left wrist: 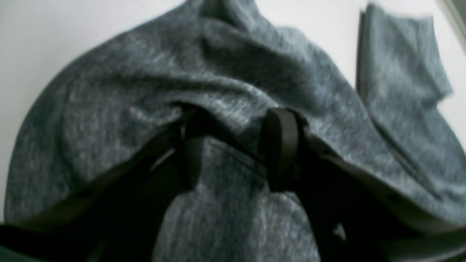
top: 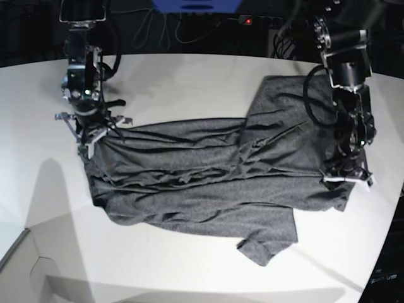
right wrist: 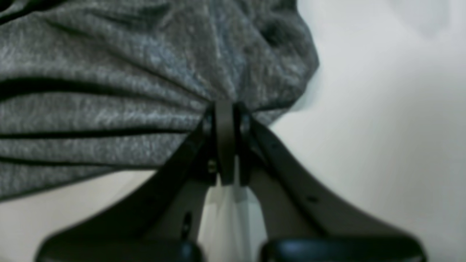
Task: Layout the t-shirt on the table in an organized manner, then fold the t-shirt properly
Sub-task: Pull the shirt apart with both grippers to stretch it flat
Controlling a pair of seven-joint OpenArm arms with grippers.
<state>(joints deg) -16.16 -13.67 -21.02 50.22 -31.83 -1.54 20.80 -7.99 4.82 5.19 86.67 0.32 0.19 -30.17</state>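
Right gripper (right wrist: 226,109), jaws pressed together, pinches the t-shirt (top: 208,177), which lies rumpled on the table (top: 183,82); left gripper (left wrist: 233,127) is part open over it, holding nothing yet. We judge uneven pulling could slip the right gripper's pinch.

The dark heather-grey t-shirt (top: 208,177) lies rumpled (one sleeve poking toward the near edge) across the white table (top: 189,82).

This looks like a robot lab: a big, smooth white table (top: 189,265) with black cables (top: 158,28) (and a blue box (top: 196,5)) behind it.
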